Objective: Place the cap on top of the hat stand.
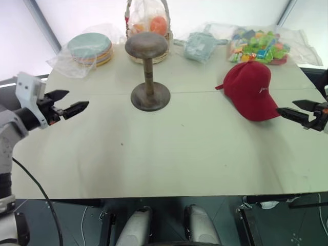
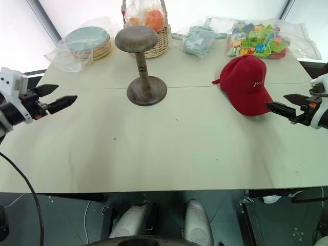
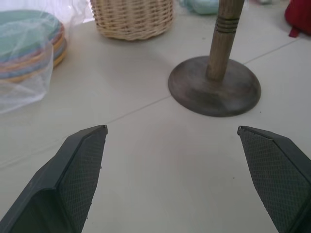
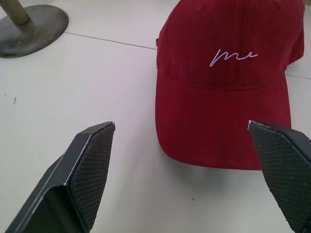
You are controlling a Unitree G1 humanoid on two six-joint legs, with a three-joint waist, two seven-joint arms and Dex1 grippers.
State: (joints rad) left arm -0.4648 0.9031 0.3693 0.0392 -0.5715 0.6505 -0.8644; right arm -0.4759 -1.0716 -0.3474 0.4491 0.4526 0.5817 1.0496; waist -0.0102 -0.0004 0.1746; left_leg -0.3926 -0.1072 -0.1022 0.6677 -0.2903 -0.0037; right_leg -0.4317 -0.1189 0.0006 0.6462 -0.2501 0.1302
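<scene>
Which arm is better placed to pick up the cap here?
The right. Its open right gripper sits just off the brim of the cap, pointing at it. The left gripper is open too, but across the table, nearer the hat stand.

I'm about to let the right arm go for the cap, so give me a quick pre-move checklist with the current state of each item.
1. Right gripper open: ok, fingers spread wide.
2. Cap free to grab: ok, lying on the table with its brim toward the gripper, nothing on it.
3. Gripper lined up with the brim: ok, brim sits between the fingers in the wrist view, not yet touched.
4. Hat stand upright with a bare top: ok.
5. Left gripper out of the way: ok, open, off to the stand's far side.
6. Grip firmness on the fabric: cannot tell.
</scene>
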